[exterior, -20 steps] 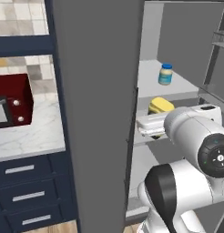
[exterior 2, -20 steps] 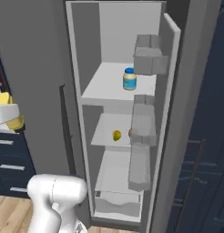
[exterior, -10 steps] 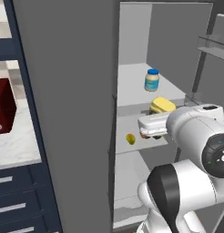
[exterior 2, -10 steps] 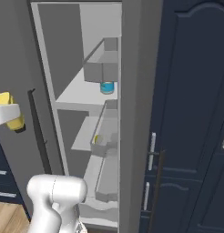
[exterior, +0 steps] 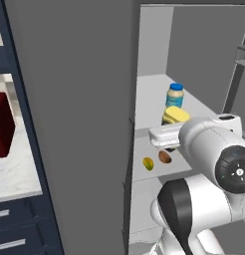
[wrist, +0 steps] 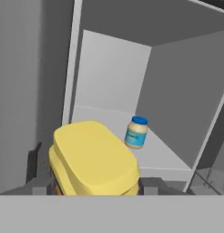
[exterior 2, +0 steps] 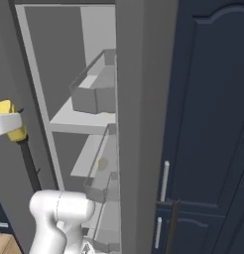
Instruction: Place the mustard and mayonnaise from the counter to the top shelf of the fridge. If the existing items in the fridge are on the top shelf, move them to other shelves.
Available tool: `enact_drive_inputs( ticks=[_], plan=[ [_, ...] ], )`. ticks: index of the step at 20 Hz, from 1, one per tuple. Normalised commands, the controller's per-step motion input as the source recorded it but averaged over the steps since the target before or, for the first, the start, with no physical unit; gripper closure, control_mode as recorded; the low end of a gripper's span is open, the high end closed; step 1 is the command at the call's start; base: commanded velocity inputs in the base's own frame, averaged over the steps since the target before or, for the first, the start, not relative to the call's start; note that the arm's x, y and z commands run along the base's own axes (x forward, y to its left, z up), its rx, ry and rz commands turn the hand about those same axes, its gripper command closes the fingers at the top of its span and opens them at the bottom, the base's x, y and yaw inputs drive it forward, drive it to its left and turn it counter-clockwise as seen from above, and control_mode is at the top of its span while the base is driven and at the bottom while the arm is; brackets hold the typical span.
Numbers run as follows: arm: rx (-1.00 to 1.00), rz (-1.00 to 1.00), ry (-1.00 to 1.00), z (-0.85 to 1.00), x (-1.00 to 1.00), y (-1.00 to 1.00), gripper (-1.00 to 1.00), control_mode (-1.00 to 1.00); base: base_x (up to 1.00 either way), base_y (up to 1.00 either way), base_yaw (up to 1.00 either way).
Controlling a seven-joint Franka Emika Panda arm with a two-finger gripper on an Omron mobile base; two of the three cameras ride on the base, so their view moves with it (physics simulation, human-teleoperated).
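Gripper (wrist: 93, 184) clamps the mustard (wrist: 92, 159); the base has swung toward the fridge (exterior: 74, 99), apparently nearing the mayonnaise (wrist: 136, 132) on the top shelf (wrist: 155, 157).

Base views flank the fridge (exterior: 84, 124); hand view faces inside.
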Motion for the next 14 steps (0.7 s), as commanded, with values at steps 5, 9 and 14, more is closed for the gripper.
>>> enact_drive_inputs(
  ticks=[5,9,14],
  plan=[
    [0.12,-0.03,0.02,0.07,0.11,-0.62,1.0,-1.0,0.05,-0.08,0.0],
    [0.18,0.0,0.13,0.14,0.6,-0.75,1.0,-1.0,0.0,0.0,0.0],
    [0.06,0.0,0.09,-0.05,0.67,-0.69,1.0,-1.0,0.0,0.0,0.0]
  ],
)
